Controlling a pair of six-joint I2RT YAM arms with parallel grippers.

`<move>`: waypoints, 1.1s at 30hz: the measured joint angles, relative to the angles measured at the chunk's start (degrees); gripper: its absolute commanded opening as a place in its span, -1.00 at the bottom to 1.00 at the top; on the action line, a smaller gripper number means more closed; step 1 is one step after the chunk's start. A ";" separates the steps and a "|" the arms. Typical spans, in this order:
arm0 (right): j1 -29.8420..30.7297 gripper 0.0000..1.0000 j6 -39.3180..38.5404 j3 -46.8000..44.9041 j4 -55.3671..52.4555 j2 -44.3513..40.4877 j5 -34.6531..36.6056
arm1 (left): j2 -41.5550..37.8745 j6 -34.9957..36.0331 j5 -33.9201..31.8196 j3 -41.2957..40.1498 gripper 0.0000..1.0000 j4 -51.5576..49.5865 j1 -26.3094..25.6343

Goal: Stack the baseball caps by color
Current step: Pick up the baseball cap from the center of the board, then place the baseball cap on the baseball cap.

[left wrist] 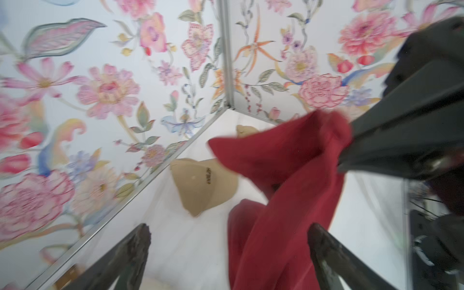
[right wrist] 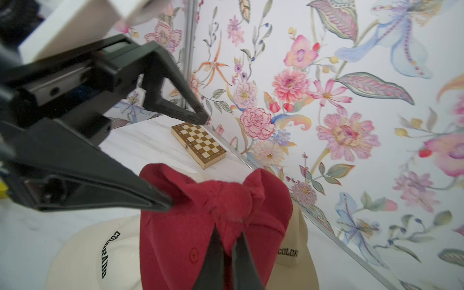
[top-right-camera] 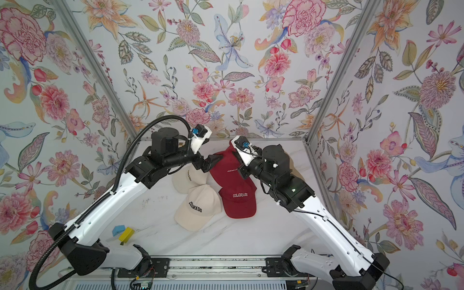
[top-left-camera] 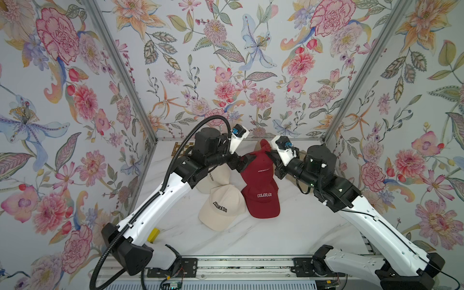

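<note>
While your right gripper (right wrist: 228, 229) is clamped tight on a bunched fold at the crown of a dark red cap (top-left-camera: 258, 168), the rest of that cap droops from it. Your left gripper (left wrist: 229, 229) stands spread wide just beside the same cap. The red cloth hangs between its fingers, unpinched. In the right wrist view one fingertip (right wrist: 164, 202) meets the cap's side.

Take the held cap as your mark. On the side of it nearer the arm bases, a second dark red cap (top-left-camera: 263, 204) lies flat on the marble table (top-left-camera: 288, 233), COLORADO lettering up. The held cap's lower edge overlaps it in both top views.

On the left-arm side, a cream cap (top-left-camera: 221, 209) lies against the flat red one. A second cream cap (top-left-camera: 213, 179) sits partly under your left arm.

Beyond the held cap, toward the far corner on the right-arm side, rests a tan cap (left wrist: 200, 185). Another tan cap (left wrist: 244, 130) sits farther back, mostly hidden.

The chessboard (right wrist: 198, 144) sits in the far corner on the left-arm side. Well away from the held cap, by the left arm's base, are a yellow block (top-right-camera: 126, 233) and a blue block (top-right-camera: 118, 229).
</note>
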 measured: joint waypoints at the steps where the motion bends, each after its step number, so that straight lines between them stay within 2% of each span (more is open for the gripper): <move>1: -1.09 -1.00 2.01 2.75 -3.10 0.26 1.62 | -2.58 -0.09 -2.23 -2.64 1.00 1.60 0.79; 4: -4.42 -1.00 8.07 8.04 -10.71 0.92 5.33 | -10.23 -1.01 -7.02 -10.93 0.99 6.80 2.78; 7: -5.62 -1.00 13.07 8.85 -17.11 1.81 6.34 | -14.93 -2.16 -9.42 -17.46 0.99 10.49 3.17; 15: -7.28 -1.00 22.18 3.63 -25.90 7.37 2.47 | -16.55 -5.62 -10.97 -29.00 0.99 12.57 3.17; 25: -8.24 -1.00 30.51 -5.73 -20.50 10.88 -1.03 | -18.25 -8.02 -10.29 -32.70 0.99 16.11 3.17; 33: -9.64 -1.00 34.40 -8.26 -14.62 13.97 -4.35 | -17.97 -9.07 -8.70 -34.36 0.99 18.18 3.17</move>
